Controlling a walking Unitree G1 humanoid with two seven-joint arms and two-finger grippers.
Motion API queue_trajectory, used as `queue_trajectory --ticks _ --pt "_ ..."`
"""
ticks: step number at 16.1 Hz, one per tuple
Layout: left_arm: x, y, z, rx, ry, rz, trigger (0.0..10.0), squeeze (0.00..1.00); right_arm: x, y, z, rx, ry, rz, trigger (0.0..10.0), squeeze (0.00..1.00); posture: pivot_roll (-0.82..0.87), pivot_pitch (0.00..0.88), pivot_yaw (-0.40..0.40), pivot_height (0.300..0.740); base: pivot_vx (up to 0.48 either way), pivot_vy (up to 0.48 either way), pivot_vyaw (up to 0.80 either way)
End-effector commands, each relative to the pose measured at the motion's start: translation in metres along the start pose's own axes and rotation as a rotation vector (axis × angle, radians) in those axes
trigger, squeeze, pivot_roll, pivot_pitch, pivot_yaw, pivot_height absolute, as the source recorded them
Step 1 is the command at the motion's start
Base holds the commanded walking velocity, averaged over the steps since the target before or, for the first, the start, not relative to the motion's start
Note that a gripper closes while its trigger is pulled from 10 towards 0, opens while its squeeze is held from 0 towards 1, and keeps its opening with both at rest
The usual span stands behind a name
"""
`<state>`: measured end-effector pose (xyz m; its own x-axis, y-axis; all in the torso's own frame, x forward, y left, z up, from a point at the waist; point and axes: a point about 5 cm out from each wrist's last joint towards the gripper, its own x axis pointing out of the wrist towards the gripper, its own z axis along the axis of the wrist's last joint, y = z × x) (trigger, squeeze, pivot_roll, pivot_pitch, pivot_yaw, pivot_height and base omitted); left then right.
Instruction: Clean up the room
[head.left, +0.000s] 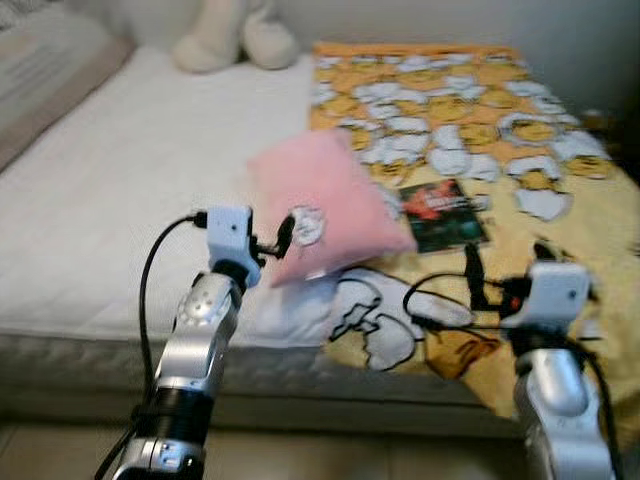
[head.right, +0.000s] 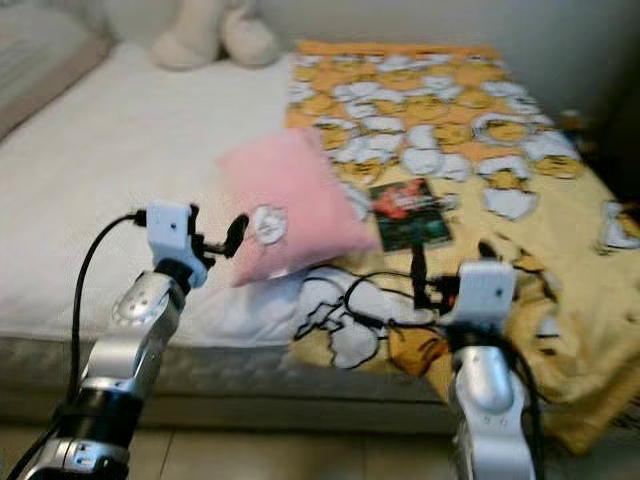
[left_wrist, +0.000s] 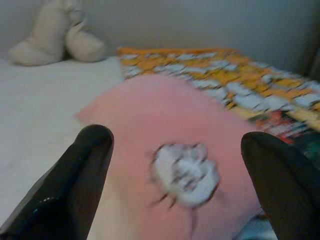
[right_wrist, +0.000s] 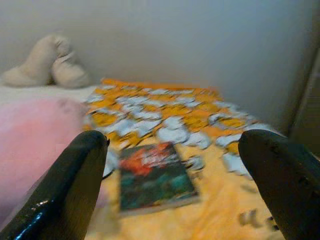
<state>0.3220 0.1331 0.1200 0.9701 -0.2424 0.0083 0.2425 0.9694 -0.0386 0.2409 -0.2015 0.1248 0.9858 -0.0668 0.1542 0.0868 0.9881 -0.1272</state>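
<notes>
The pink pillow (head.left: 325, 205) lies just ahead of the left gripper (left_wrist: 175, 170), whose fingers gape wide and empty. The right gripper (right_wrist: 170, 175), equally open and empty, faces the book (head.left: 442, 215) beside that pillow, so the left arm is nearer.

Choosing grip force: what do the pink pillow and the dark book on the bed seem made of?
The pink square pillow looks like soft matte fabric over stuffing: it bulges, with a sewn-looking white patch. The dark rectangular book looks like paper with a printed cover, flat and straight-edged; blur leaves gloss uncertain.
</notes>
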Motion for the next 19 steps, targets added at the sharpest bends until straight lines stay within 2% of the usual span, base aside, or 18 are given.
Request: queue_trajectory --ticks 1,5,7,10,11,13,15,16,17,19 --pt "0.003 -0.003 0.001 -0.016 -0.002 -0.002 10.0 0.0 0.002 -0.006 -0.001 0.008 0.016 -0.016 10.0 0.0 -0.02 0.0 0.039 0.74 0.446 0.0 0.0" --pt "0.005 -0.004 0.003 -0.032 -0.013 -0.002 10.0 0.0 0.003 -0.003 -0.003 0.008 0.029 0.0 10.0 0.0 -0.02 0.0 0.037 0.74 0.446 0.0 0.0" --pt "0.004 0.0 0.006 -0.041 -0.024 0.028 10.0 0.0 0.006 -0.002 0.002 0.019 0.021 0.016 10.0 0.0 -0.02 0.0 0.036 0.74 0.446 0.0 0.0" --pt "-0.01 0.014 0.006 -0.026 0.001 0.062 10.0 0.0 -0.003 -0.004 0.006 0.031 0.043 0.049 10.0 0.0 0.0 0.0 0.021 0.74 0.435 0.0 0.0" --pt "-0.008 0.012 0.006 -0.032 0.001 0.061 10.0 0.0 -0.003 -0.002 0.003 0.024 0.051 0.059 10.0 0.0 0.0 0.0 0.017 0.74 0.435 0.0 0.0" --pt "0.005 -0.002 0.016 -0.05 -0.027 0.021 10.0 0.0 0.009 0.002 0.009 0.029 0.028 0.073 10.0 0.0 0.01 0.0 0.016 0.74 0.433 0.0 0.0" --pt "0.012 -0.003 0.026 -0.058 -0.044 0.017 10.0 0.0 0.02 -0.001 0.017 0.076 0.022 0.074 10.0 0.0 0.01 0.0 0.019 0.74 0.216 0.0 0.0" --pt "0.018 0.0 0.031 -0.088 -0.034 0.027 10.0 0.0 0.027 -0.004 0.022 0.119 0.02 0.066 10.0 0.0 0.01 0.0 0.018 0.74 0.0 0.0 0.0" --pt "0.028 0.007 0.038 -0.169 -0.025 0.054 10.0 0.0 0.038 -0.011 0.029 0.175 0.008 0.05 10.0 0.0 0.01 0.006 0.019 0.74 0.0 0.0 0.0" --pt "0.04 0.027 0.043 -0.213 0.003 0.124 10.0 0.0 0.057 -0.015 0.034 0.223 -0.002 0.054 10.0 0.0 0.01 0.031 0.019 0.74 0.0 0.0 0.0"
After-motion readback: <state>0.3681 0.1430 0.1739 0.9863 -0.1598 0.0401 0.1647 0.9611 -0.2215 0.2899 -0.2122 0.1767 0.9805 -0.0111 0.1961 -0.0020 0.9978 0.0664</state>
